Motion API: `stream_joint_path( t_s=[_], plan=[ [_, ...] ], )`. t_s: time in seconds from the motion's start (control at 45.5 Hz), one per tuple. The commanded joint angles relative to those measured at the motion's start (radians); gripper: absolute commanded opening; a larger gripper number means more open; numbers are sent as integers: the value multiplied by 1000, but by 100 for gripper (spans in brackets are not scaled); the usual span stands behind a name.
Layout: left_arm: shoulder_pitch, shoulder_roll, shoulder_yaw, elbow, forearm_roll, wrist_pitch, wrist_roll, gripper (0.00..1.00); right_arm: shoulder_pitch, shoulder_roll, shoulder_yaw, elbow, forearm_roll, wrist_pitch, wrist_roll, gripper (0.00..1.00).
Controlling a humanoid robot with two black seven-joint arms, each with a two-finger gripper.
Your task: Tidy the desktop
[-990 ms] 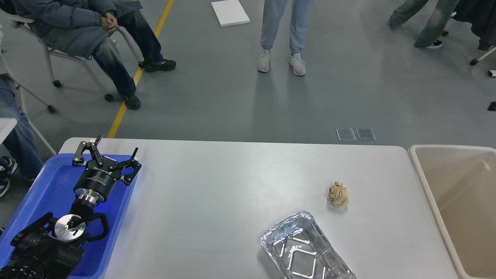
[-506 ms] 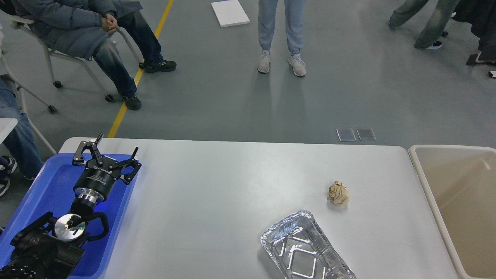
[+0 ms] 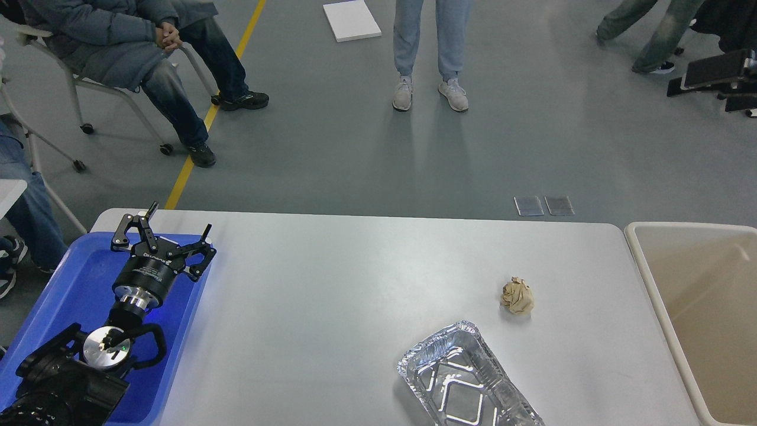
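The white desktop (image 3: 355, 284) fills the lower part of the head view. A crumpled tan paper ball (image 3: 517, 296) lies on it at the right of middle. An empty foil tray (image 3: 464, 378) lies at the front, partly cut off by the lower edge. My left gripper (image 3: 177, 220) is open and empty, its fingers spread above the far end of the blue plastic tray (image 3: 77, 278) at the desktop's left edge. My right gripper is partly in view.
A beige rectangular bin (image 3: 698, 313) stands against the desktop's right edge. People sit and stand on the grey floor beyond the far edge. My right gripper (image 3: 709, 71) juts in at the upper right.
My left arm and the things on the desktop have not moved. My right gripper has come in at the upper right edge, and the standing person has shifted a little.
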Motion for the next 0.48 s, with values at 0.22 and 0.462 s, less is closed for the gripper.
stream_joint_path(
  t_s=[0.22,0.462],
  plan=[
    [0,0,-1,0,0,0,0,100,110,216,-108,101,31,36,0,100],
    [0,0,0,0,0,0,0,100,75,255,-111,112,28,33,0,100]
  ],
)
